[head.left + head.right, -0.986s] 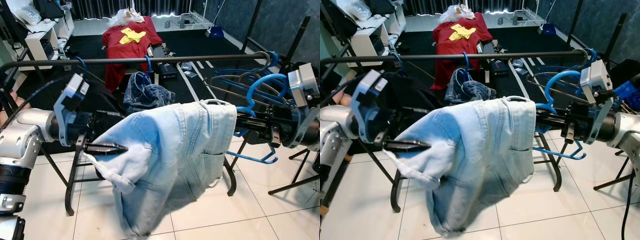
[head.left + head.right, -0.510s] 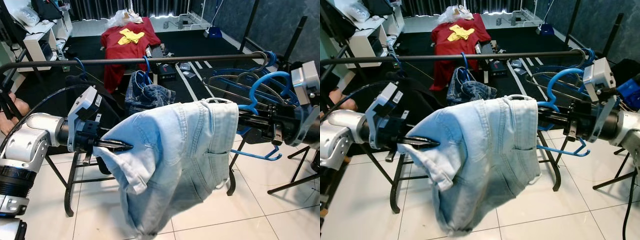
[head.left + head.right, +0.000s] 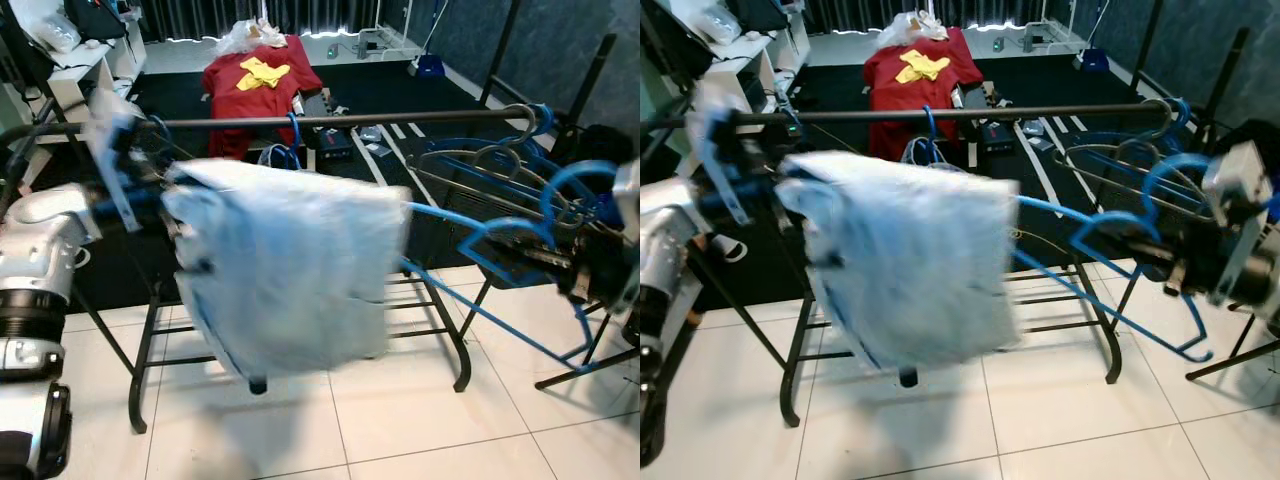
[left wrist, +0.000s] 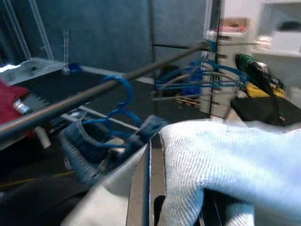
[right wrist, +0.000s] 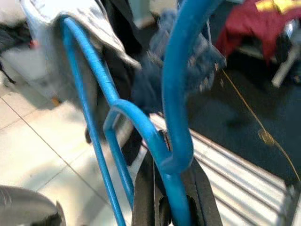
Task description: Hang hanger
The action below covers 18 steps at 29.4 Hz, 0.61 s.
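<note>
A light blue denim garment, blurred by motion, hangs in front of the black rail. My left gripper is at the garment's left edge just below the rail. In the left wrist view its fingers are shut on the pale cloth. The blue hanger runs from the garment's right side to my right gripper, low on the right. In the right wrist view those fingers are shut on the hanger's neck. The hanger's far end is hidden in the garment.
Dark jeans on a blue hanger hang from the rail behind the garment. Several bare blue hangers crowd the rail's right end. A red shirt lies on the dark floor beyond, and a white shelf stands far left. The rack's legs rest on white tile.
My left gripper has swung the denim garment up and left toward the rail. My right gripper has drawn back right and lower, baring more of the hanger's arms.
</note>
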### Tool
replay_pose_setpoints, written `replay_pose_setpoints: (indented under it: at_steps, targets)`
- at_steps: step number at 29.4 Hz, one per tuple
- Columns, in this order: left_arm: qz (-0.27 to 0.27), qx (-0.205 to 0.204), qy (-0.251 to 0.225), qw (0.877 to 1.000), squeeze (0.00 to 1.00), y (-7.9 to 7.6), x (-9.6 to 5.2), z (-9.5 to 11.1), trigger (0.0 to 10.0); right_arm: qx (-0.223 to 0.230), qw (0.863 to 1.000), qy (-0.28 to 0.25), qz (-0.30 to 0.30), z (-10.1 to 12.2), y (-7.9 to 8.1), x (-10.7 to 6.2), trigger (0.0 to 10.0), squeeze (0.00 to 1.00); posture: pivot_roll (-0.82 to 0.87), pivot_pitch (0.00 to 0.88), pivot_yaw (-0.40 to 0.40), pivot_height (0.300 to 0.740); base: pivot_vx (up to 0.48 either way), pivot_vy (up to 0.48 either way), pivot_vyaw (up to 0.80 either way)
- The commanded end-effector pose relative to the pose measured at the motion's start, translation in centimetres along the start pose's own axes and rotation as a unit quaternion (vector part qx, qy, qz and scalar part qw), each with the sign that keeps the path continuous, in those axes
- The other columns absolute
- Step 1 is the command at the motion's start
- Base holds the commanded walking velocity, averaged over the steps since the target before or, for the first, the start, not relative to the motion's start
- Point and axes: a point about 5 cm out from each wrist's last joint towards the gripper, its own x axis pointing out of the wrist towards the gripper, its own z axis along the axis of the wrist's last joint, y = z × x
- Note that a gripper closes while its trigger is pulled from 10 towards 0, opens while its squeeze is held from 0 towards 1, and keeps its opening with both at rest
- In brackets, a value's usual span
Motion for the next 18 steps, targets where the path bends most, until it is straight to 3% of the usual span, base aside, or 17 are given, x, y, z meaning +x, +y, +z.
replay_pose_setpoints:
  at_steps: [1,2,4,5,6,7,8,9,10,12,13,14,16,17,18]
  targets:
    - [0.045,-0.012,-0.025,0.999,0.0,1.1,-0.8,0.4,0.0,0.007,0.999,0.039,-0.022,-1.8,-0.2,-0.2,0.0,0.0,-0.05,0.032,0.009,0.74,0.0,0.0,0.0]
    - [0.067,-0.023,-0.022,0.997,0.0,1.5,-1.3,-0.3,0.0,0.019,0.997,0.07,-0.04,-3.4,-0.3,-0.4,0.0,0.0,-0.05,0.032,0.009,0.74,0.0,0.0,0.0]
    - [0.067,-0.023,-0.022,0.997,0.0,1.5,-1.3,-0.3,0.0,0.019,0.997,0.07,-0.04,-3.4,-0.3,-0.4,0.0,0.0,-0.05,0.032,0.009,0.74,0.0,0.0,0.0]
    - [0.076,-0.038,0.006,0.996,0.0,1.0,-1.6,-2.2,0.0,0.04,0.992,0.096,-0.076,-5.8,-0.2,-0.1,3.3,0.0,-0.05,0.037,0.007,0.74,0.0,0.0,0.0]
    - [0.076,-0.038,0.006,0.996,0.0,1.0,-1.6,-2.2,0.0,0.04,0.992,0.096,-0.076,-5.8,-0.2,-0.1,3.3,0.0,-0.05,0.037,0.007,0.74,0.0,0.0,0.0]
    - [0.081,-0.062,0.039,0.994,0.0,-0.3,-1.6,-5.0,1.1,0.066,0.986,0.099,-0.115,-7.8,0.2,0.8,10.0,0.0,-0.04,0.042,0.006,0.74,0.0,0.0,0.0]
    - [0.081,-0.062,0.039,0.994,0.0,-0.3,-1.6,-5.0,1.1,0.066,0.986,0.099,-0.115,-7.8,0.2,0.8,10.0,0.0,-0.04,0.042,0.006,0.74,0.0,0.0,0.0]
    - [0.082,-0.091,0.077,0.99,0.0,-2.8,-1.4,-8.5,10.0,0.1,0.976,0.093,-0.168,-10.2,0.8,2.2,10.0,0.0,-0.05,0.044,0.004,0.74,0.0,0.0,0.0]
    - [0.086,-0.115,0.105,0.984,0.0,-5.2,-1.3,-11.3,10.0,0.125,0.964,0.095,-0.213,-12.3,1.5,3.4,10.0,0.0,-0.03,0.045,0.0,0.74,0.0,0.0,0.0]
    - [0.086,-0.115,0.105,0.984,0.0,-5.2,-1.3,-11.3,10.0,0.125,0.964,0.095,-0.213,-12.3,1.5,3.4,10.0,0.0,-0.03,0.045,0.0,0.74,0.0,0.0,0.0]
    - [0.097,-0.134,0.126,0.978,0.0,-7.1,-1.3,-13.3,10.0,0.149,0.954,0.094,-0.245,-13.8,2.1,4.2,10.0,0.0,-0.03,0.045,-0.001,0.74,0.0,0.0,0.0]
    - [0.097,-0.134,0.126,0.978,0.0,-7.1,-1.3,-13.3,10.0,0.149,0.954,0.094,-0.245,-13.8,2.1,4.2,10.0,0.0,-0.03,0.045,-0.001,0.74,0.0,0.0,0.0]
    - [0.142,-0.155,0.186,0.96,0.0,-10.4,-2.9,-17.5,10.0,0.19,0.924,0.126,-0.307,-17.8,3.7,4.1,10.0,0.0,-0.03,0.045,-0.006,0.74,0.0,0.0,0.79]
    - [0.142,-0.155,0.186,0.96,0.0,-10.4,-2.9,-17.5,10.0,0.19,0.924,0.126,-0.307,-17.8,3.7,4.1,10.0,0.0,-0.03,0.045,-0.006,0.74,0.0,0.0,0.79]
    - [0.163,-0.164,0.203,0.952,0.0,-11.2,-3.6,-18.7,10.0,0.203,0.914,0.138,-0.324,-19.0,4.3,3.9,10.0,0.0,-0.03,0.045,-0.006,0.74,0.0,0.0,0.79]
